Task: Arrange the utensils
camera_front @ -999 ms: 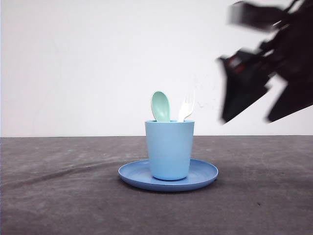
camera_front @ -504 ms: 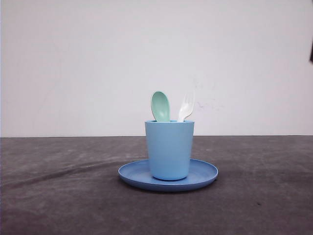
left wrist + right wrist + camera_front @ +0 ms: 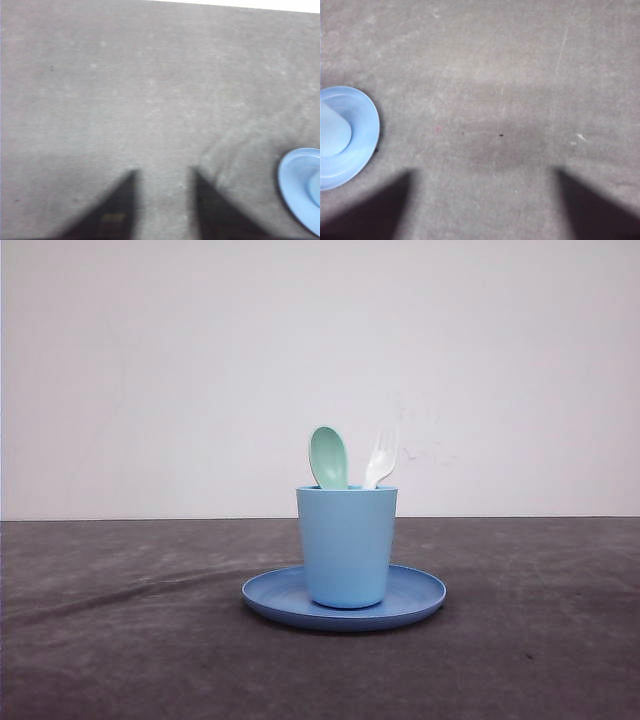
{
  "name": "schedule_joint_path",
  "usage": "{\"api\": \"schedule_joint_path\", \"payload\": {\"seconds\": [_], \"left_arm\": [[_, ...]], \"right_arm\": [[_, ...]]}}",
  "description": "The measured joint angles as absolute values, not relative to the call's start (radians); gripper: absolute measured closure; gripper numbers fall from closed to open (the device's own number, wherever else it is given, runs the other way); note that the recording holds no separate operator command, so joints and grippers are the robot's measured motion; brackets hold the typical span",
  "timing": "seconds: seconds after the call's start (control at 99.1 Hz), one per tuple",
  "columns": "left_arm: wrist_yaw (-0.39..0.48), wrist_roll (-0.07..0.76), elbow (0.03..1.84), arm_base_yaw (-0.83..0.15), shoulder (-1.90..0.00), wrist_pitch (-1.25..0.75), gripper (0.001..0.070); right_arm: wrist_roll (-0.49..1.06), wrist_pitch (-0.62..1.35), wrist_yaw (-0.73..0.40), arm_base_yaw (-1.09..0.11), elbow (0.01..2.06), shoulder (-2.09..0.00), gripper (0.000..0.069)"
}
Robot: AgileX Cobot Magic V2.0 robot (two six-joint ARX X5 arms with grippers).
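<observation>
Spoon: the mint-green spoon (image 3: 328, 457) stands bowl-up in the cup, its handle hidden inside; it leans slightly toward the left rim.
Fork: the white fork (image 3: 381, 460) stands tines-up just beside the spoon, on the right side of the same cup, leaning a little rightward.
Why upright: with the heavy handles down in the cup and the rim propping them, both utensils stay put and gathered in one holder.
Cup: the light blue cup (image 3: 346, 545) sits upright near the middle of the plate, which keeps the set together as one tidy stack.
Plate: the round blue plate (image 3: 415, 598) lies flat on the dark grey table (image 3: 120, 640), with its edge seen from each wrist camera (image 3: 295, 185) (image 3: 365, 120).
Left gripper: left gripper (image 3: 162, 200) hangs over bare table, the plate off to one side; fingers apart, nothing between them.
Right gripper: right gripper (image 3: 482, 210) is also over bare table, fingers spread wide and empty.
Progress: the sorting looks finished, judging by both utensils housed in the cup and both grippers clear of it.
</observation>
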State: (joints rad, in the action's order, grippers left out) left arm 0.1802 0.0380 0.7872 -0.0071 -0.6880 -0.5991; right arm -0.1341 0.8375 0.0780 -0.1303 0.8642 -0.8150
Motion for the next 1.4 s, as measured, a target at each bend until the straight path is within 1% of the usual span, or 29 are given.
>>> {"api": "schedule_joint_path", "payload": {"seconds": [0.04,0.081,0.131,0.202,0.343,0.706,0.747,0.827,0.888,0.938,1.08,1.201,1.332,1.402], "left_arm": [[0.189,0.038,0.787,-0.007,-0.688,-0.599,0.0643],[0.192,0.038,0.787,-0.007,-0.688,-0.599,0.0671],[0.193,0.038,0.787,-0.007,-0.688,-0.603,0.0687],[0.193,0.038,0.787,-0.007,-0.688,-0.606,0.0693],[0.194,0.038,0.787,-0.007,-0.688,-0.606,0.0695],[0.192,0.037,0.787,-0.009,-0.686,-0.606,0.0695],[0.171,0.028,0.787,-0.009,-0.682,-0.606,0.0695],[0.093,0.012,0.766,-0.01,-0.641,-0.598,0.0695],[0.03,0.011,0.716,-0.01,-0.584,-0.578,0.0695],[0.003,0.015,0.653,-0.009,-0.528,-0.544,0.0695],[-0.023,0.05,0.438,-0.01,-0.331,-0.438,0.0695],[-0.051,0.076,0.283,-0.01,-0.162,-0.413,0.0695],[-0.059,0.087,0.175,-0.01,-0.017,-0.403,0.0695],[-0.067,0.091,0.149,-0.01,-0.005,-0.367,0.0695]], "right_arm": [[-0.133,0.838,0.078,-0.13,0.864,-0.815,0.0493],[-0.13,0.838,0.078,-0.13,0.864,-0.815,0.0577],[-0.128,0.839,0.078,-0.13,0.864,-0.815,0.0636],[-0.128,0.844,0.078,-0.13,0.864,-0.815,0.0666],[-0.128,0.837,0.078,-0.13,0.864,-0.815,0.0679],[-0.128,0.749,0.078,-0.13,0.864,-0.815,0.068],[-0.128,0.734,0.078,-0.13,0.864,-0.815,0.068],[-0.128,0.711,0.078,-0.13,0.864,-0.815,0.068],[-0.128,0.694,0.078,-0.13,0.864,-0.815,0.068],[-0.128,0.675,0.078,-0.13,0.864,-0.815,0.068],[-0.128,0.629,0.078,-0.13,0.864,-0.815,0.068],[-0.128,0.591,0.078,-0.13,0.864,-0.815,0.068],[-0.128,0.546,0.078,-0.13,0.864,-0.815,0.068],[-0.128,0.524,0.078,-0.13,0.864,-0.815,0.068]]}}
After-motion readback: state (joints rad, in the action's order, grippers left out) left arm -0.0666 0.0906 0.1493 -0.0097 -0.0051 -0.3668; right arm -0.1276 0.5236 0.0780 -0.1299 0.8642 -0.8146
